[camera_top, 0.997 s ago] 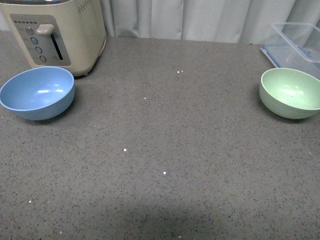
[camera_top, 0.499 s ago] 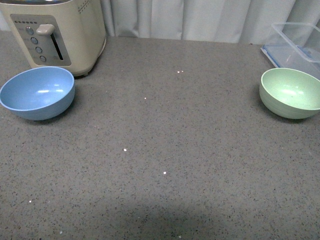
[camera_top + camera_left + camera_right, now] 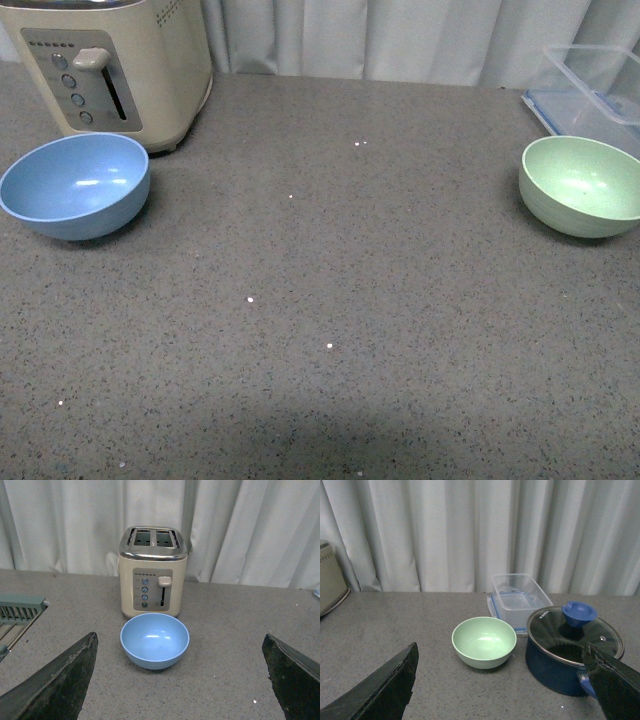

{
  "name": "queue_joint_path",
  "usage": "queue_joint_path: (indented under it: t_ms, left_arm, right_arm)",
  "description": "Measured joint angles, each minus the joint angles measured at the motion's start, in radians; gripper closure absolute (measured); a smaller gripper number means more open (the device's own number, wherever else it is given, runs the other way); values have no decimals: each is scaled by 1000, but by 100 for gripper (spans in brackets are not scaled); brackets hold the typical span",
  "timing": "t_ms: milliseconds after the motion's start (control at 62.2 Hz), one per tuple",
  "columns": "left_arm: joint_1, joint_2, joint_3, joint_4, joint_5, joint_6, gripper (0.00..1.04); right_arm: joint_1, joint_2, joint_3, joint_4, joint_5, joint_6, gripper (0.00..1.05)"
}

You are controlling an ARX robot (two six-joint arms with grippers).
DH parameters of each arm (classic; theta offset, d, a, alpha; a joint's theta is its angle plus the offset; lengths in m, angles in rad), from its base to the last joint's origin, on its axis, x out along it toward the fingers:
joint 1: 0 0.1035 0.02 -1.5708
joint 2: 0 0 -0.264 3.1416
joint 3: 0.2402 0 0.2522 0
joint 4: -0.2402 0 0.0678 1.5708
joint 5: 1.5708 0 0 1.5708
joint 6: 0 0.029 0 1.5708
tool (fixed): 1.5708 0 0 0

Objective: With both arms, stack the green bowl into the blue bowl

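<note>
**Worktop scene: blue bowl (image 3: 75, 185) and green bowl (image 3: 582, 185) set far apart**

Closest to the wrist cameras, the left end effector (image 3: 180, 636) and the right end effector (image 3: 501, 645) each have dark fingers spread wide, released and gripping nothing. On the speckled grey worktop (image 3: 330, 270), the blue bowl sits upright just in front of a cream toaster (image 3: 110, 65). The green bowl sits upright well apart from the toaster, across the worktop to the right. A lidded dark-blue pot (image 3: 572, 650) stands beside it, on the side away from the toaster. A clear container (image 3: 595, 85) is behind it. A pale curtain (image 3: 380, 40) hangs at the back.

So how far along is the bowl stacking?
Nothing done: the round pale-green matte bowl sits far right, the round light-blue matte bowl far left by the cream toaster. Nothing in hand; left gripper and right gripper hang open. Grasping, carrying, nesting remain.
</note>
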Motion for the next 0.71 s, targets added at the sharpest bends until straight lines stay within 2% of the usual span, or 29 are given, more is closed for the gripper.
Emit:
queue_joint_path:
  t_ms: [161, 209, 257, 354, 482, 547, 708]
  left_arm:
    - [0, 0, 0, 0, 0, 0, 6]
    - [-43, 65, 26, -62, -165, -58, 6]
    - [-50, 174, 39, -24, -263, -110, 6]
    - [-23, 479, 90, 176, -337, -185, 6]
    - [15, 880, 232, 335, -301, -297, 6]
    - [19, 1092, 316, 340, -283, -365, 6]
    - [25, 1345, 442, 345, -248, -444, 6]
  right_arm:
    - [0, 0, 0, 0, 0, 0, 9]
    - [0, 0, 0, 0, 0, 0, 9]
    - [0, 0, 0, 0, 1, 0, 9]
    - [0, 0, 0, 0, 0, 0, 9]
    - [0, 0, 0, 0, 0, 0, 9]
    - [0, 0, 0, 0, 0, 0, 9]
    - [0, 0, 0, 0, 0, 0, 9]
